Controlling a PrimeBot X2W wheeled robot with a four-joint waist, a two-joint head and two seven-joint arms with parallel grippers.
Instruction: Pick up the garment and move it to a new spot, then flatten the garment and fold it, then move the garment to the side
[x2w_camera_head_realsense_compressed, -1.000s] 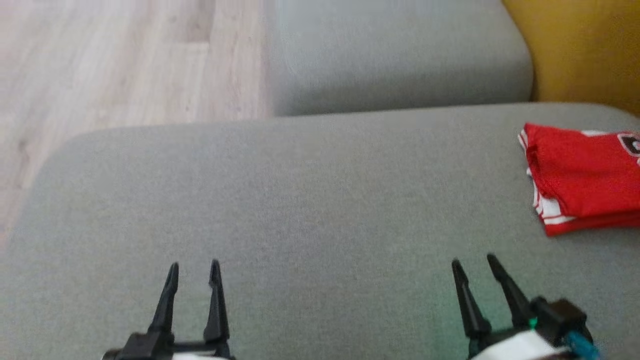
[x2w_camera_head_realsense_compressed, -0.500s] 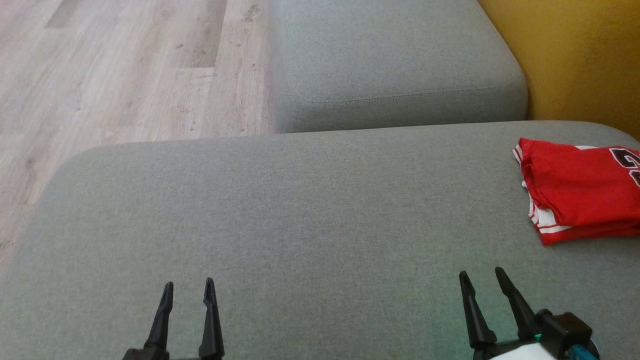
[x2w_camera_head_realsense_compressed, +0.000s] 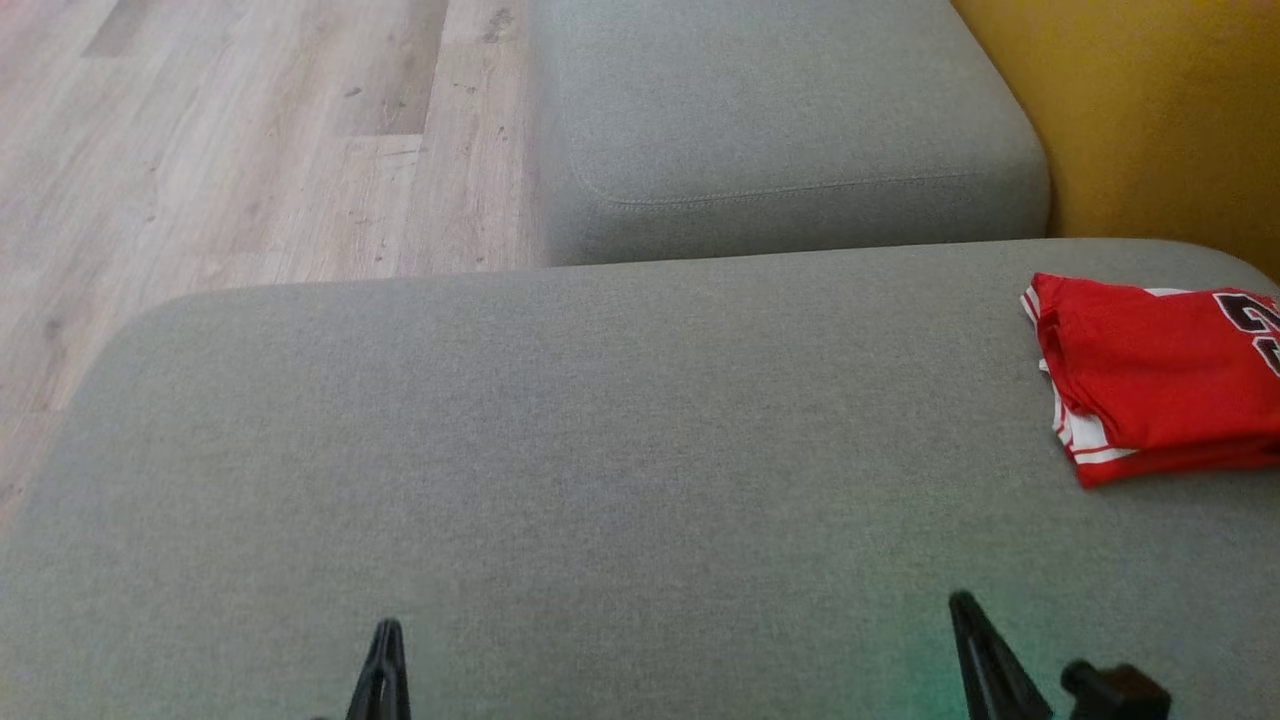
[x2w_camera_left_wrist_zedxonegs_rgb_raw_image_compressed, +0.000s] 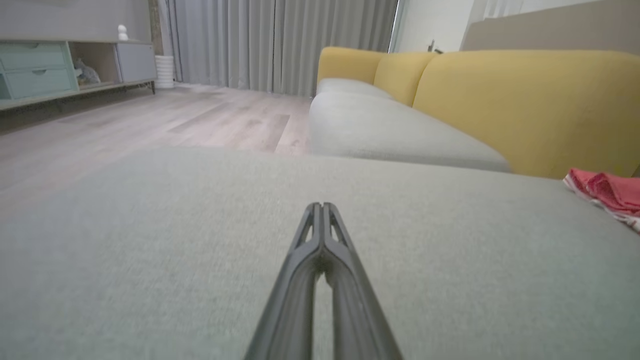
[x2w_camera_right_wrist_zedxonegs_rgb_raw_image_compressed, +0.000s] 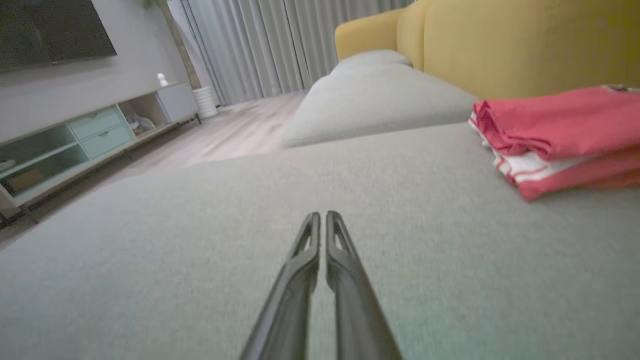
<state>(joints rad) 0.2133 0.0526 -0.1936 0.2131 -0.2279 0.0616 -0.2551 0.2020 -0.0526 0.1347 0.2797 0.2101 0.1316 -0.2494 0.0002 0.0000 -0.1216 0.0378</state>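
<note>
The folded red-and-white jersey (x2w_camera_head_realsense_compressed: 1150, 375) lies at the right edge of the grey fabric cushion (x2w_camera_head_realsense_compressed: 600, 420) (last step done, we judge). Our left gripper (x2w_camera_left_wrist_zedxonegs_rgb_raw_image_compressed: 322, 206) and right gripper (x2w_camera_right_wrist_zedxonegs_rgb_raw_image_compressed: 322, 215) are pinched together, empty; only parking remains.

Home living room: sofa (x2w_camera_left_wrist_zedxonegs_rgb_raw_image_compressed: 525, 100), curtains (x2w_camera_left_wrist_zedxonegs_rgb_raw_image_compressed: 280, 45), sideboard (x2w_camera_right_wrist_zedxonegs_rgb_raw_image_compressed: 100, 135)

broad grey fabric seat cushion (x2w_camera_head_realsense_compressed: 600, 420), second grey cushion (x2w_camera_head_realsense_compressed: 780, 120) beyond it, mustard-yellow sofa backs (x2w_camera_left_wrist_zedxonegs_rgb_raw_image_compressed: 525, 105) to the right, pale wood-plank floor (x2w_camera_head_realsense_compressed: 200, 150), grey curtains (x2w_camera_left_wrist_zedxonegs_rgb_raw_image_compressed: 280, 45), low cabinet (x2w_camera_left_wrist_zedxonegs_rgb_raw_image_compressed: 125, 62) with mint drawers (x2w_camera_left_wrist_zedxonegs_rgb_raw_image_compressed: 32, 56), dark screen (x2w_camera_right_wrist_zedxonegs_rgb_raw_image_compressed: 50, 30) on a grey wall (x2w_camera_right_wrist_zedxonegs_rgb_raw_image_compressed: 75, 85)
</note>
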